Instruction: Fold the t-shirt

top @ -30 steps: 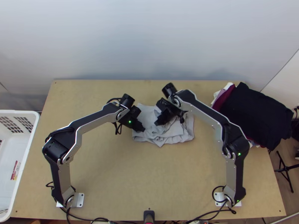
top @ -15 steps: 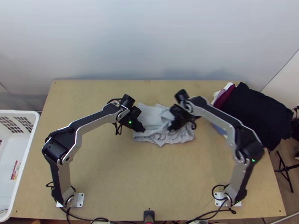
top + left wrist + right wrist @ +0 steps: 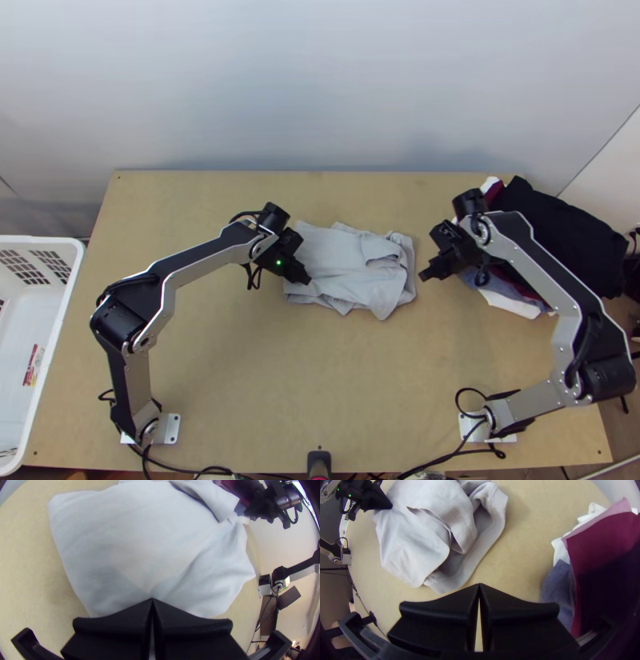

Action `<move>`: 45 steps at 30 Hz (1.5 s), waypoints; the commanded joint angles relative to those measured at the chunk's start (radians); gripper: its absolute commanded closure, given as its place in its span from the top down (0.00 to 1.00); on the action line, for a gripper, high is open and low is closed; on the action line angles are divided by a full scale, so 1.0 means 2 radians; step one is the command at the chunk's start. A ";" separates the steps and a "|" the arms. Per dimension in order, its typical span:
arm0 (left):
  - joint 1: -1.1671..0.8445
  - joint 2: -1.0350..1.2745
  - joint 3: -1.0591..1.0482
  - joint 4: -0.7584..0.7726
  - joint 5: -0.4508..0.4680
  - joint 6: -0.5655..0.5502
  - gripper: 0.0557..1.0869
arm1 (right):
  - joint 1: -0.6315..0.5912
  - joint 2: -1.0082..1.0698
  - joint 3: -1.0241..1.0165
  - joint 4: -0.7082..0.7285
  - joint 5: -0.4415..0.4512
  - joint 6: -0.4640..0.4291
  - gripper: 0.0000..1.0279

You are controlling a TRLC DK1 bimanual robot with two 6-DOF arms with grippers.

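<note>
Grey t-shirt (image 3: 344,260) on the wooden table (image 3: 320,376), folded over in layers, fairly smooth on its left part, rumpled with a turned-back flap on its right. Left gripper (image 3: 307,279) at the t-shirt's left side, near the lower edge, clenched on a pinch of cloth, creases running out from the fingertips. Right gripper (image 3: 424,276) just beside the t-shirt's right side, apart from it, fingertips together, nothing in them. Pile of clothes (image 3: 580,252), dark one on top, right of the t-shirt. White basket (image 3: 50,360) well left of the t-shirt.
</note>
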 commanded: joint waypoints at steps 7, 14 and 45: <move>-0.018 -0.012 -0.004 -0.010 -0.009 0.015 0.08 | 0.074 0.015 0.070 -0.015 -0.021 0.045 0.03; -0.018 -0.013 -0.005 -0.015 -0.022 0.016 0.08 | 0.143 0.092 0.132 -0.015 -0.054 0.060 0.03; -0.023 -0.011 -0.019 -0.015 -0.034 0.021 0.08 | 0.044 0.141 0.203 0.049 0.034 0.060 0.03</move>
